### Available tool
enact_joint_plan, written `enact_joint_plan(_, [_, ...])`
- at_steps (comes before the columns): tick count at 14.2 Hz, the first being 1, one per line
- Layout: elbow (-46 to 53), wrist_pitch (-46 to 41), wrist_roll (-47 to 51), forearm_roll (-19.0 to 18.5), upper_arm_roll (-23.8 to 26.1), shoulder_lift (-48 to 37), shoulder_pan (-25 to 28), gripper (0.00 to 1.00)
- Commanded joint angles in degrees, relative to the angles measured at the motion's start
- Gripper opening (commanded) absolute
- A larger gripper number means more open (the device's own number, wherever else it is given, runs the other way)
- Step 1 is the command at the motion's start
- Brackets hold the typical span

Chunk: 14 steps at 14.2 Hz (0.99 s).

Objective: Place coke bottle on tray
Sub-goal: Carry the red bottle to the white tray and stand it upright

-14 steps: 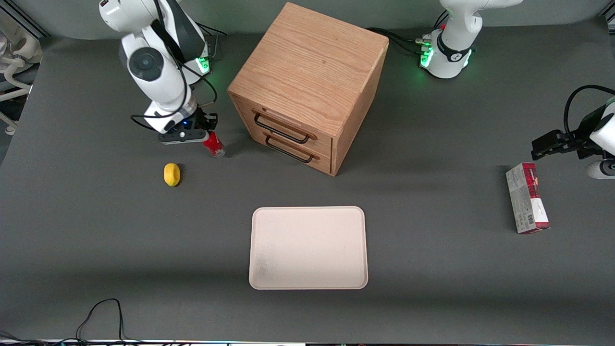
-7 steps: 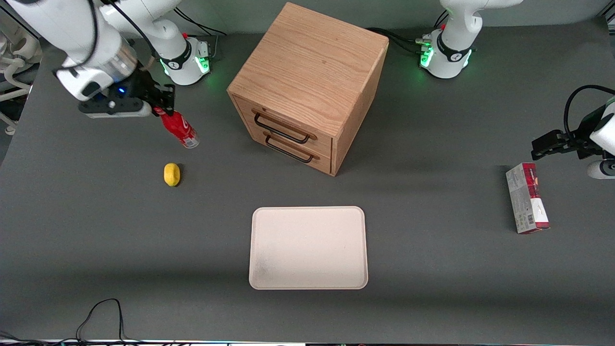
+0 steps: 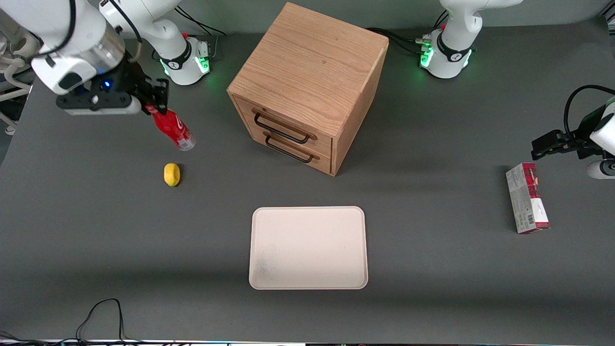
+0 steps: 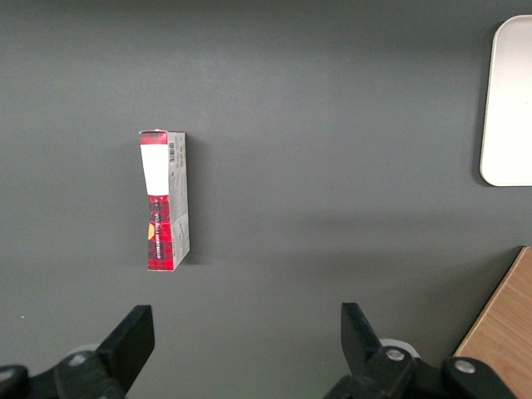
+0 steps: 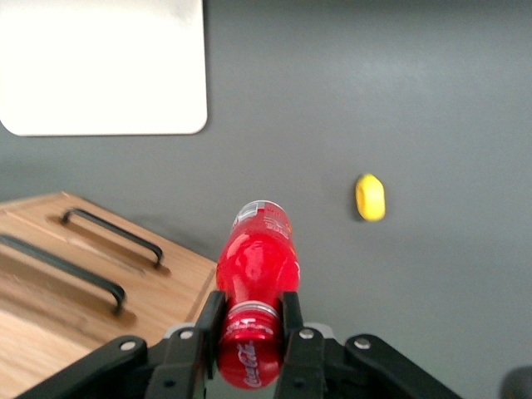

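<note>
My right gripper is shut on the neck of the coke bottle, a slim red bottle with a red cap and clear base. It hangs tilted, well above the table at the working arm's end. In the right wrist view the fingers clamp the bottle just below its cap, and the gripper holds it over the dark table. The pale cream-pink tray lies flat and bare near the front camera, also seen in the right wrist view and partly in the left wrist view.
A wooden drawer cabinet with two black handles stands mid-table, beside the held bottle. A yellow lemon lies below the bottle, nearer the front camera. A red-and-grey carton lies toward the parked arm's end. A black cable loops at the front edge.
The gripper lifted the bottle off the table beside the cabinet and carried it up and away from the cabinet. Over the last half second it kept moving.
</note>
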Motion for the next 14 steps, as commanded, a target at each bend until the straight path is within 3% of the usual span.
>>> enact_joint_plan(1, [23.9,-6.5,-1.0,5.1,0.1,18.7,-4.0,0.00])
enact_joint_plan(6, [41.8,-5.1,-0.8,5.1,1.1,33.8,-4.8,0.00])
enact_joint_plan(10, [43.6,3.6,-0.8,4.9,4.0,37.3,-4.6,0.00])
enact_joint_plan(14, [43.5,5.4,-0.9,4.7,4.7,39.5,-4.1,0.00])
